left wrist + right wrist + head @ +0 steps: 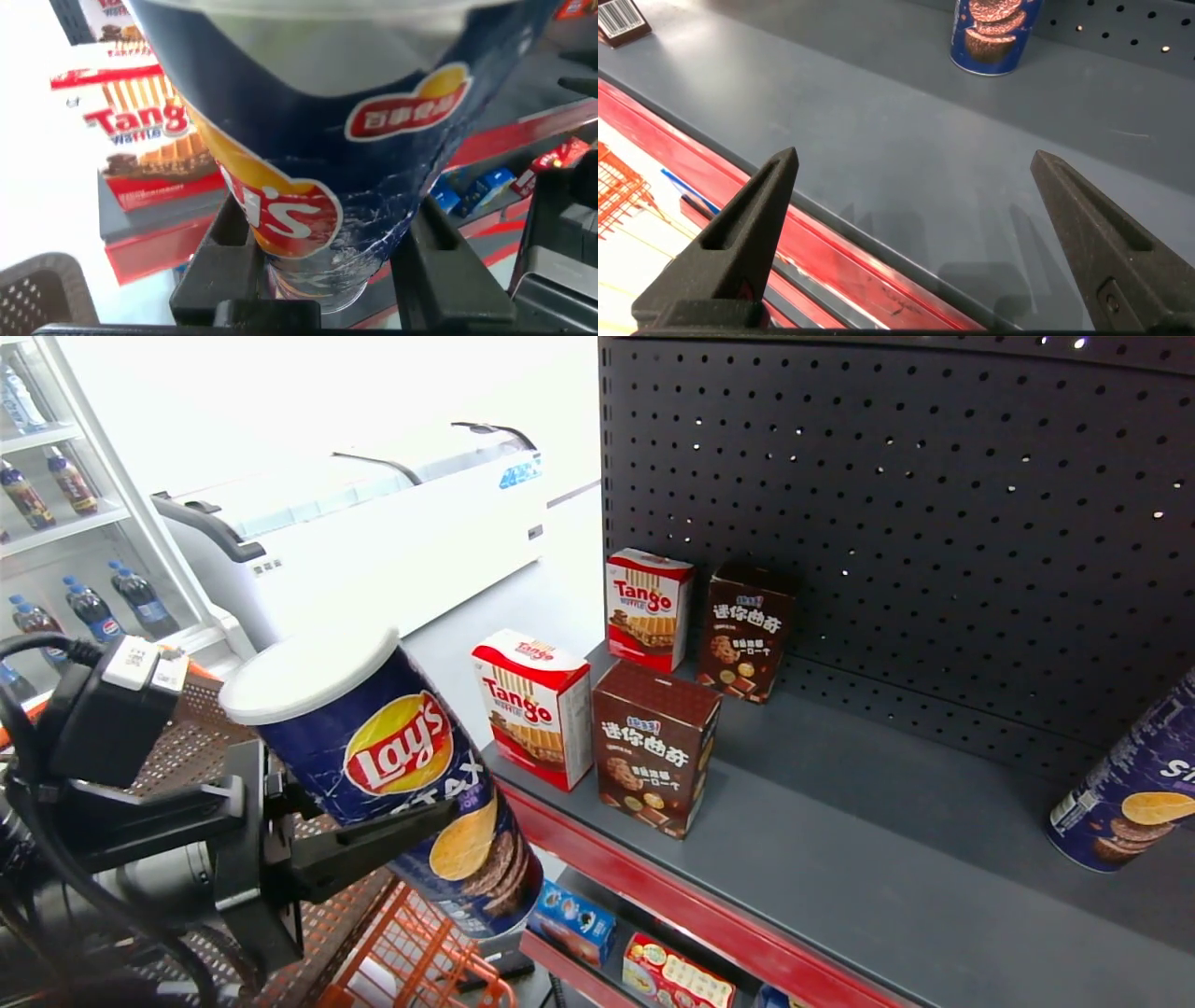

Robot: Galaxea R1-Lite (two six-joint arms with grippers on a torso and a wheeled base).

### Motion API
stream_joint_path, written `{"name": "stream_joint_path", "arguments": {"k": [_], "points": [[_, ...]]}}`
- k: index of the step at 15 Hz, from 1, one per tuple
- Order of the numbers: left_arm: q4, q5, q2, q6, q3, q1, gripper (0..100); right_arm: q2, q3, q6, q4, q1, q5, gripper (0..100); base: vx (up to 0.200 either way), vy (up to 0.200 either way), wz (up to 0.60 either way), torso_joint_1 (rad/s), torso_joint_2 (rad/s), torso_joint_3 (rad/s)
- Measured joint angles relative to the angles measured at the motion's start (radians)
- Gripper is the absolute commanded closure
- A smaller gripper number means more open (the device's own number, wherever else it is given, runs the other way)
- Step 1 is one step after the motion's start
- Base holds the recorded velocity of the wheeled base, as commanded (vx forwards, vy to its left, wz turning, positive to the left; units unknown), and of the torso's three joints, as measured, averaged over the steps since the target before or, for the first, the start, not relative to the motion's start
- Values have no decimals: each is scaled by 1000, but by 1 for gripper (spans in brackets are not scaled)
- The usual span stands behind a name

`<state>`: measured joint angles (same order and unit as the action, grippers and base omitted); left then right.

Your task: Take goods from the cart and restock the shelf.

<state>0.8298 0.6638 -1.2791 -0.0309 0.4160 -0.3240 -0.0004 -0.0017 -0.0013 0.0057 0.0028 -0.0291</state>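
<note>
Left pincer (pixel 327 247) grips tilted can (pixel 373 747); shelf (pixel 840 840) lies ahead to its right. Right pincer (pixel 915 161) spread, empty.

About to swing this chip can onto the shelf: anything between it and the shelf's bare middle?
Yes. The front wafer box and the brown biscuit box beside it stand at the front edge of the shelf, between the chip can in the left tool and its bare middle. Past the brown box the edge looks clear.

Background: white chest freezer (pixel 373 537) with curved lid; beside it, a drinks cooler (pixel 58 530) holding dark bottles (pixel 142 601).
</note>
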Motion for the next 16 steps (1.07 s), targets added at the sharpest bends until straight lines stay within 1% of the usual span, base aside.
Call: {"name": "stream_joint_path", "arguments": {"k": [2,3,4,5,6,7,11,13,14,16], "points": [[0,1,-31,-1,28,-2,100,0,0,0,0,0,-1,0,0,0,0,0,0,0],[0,1,-48,-10,39,-4,100,0,0,0,0,0,-1,0,0,0,0,0,0,0],[0,1,-64,-35,44,-6,100,0,0,0,0,0,-1,0,0,0,0,0,0,0],[0,1,-84,-72,48,-6,100,0,0,0,0,0,-1,0,0,0,0,0,0,0],[-1,0,-102,-99,50,-7,100,0,0,0,0,0,-1,0,0,0,0,0,0,0],[-3,0,-115,-105,52,-11,100,0,0,0,0,0,-1,0,0,0,0,0,0,0],[-2,-2,-139,-107,75,-87,100,0,0,0,0,0,-1,0,0,0,0,0,0,0],[0,2,-141,-107,80,-108,100,0,0,0,0,0,-2,0,0,0,0,0,0,0],[-1,11,-142,-107,80,-117,100,0,0,0,0,0,-1,0,0,0,0,0,0,0],[0,61,-142,-107,79,-127,100,0,0,0,0,0,-1,0,0,0,0,0,0,0]]}}
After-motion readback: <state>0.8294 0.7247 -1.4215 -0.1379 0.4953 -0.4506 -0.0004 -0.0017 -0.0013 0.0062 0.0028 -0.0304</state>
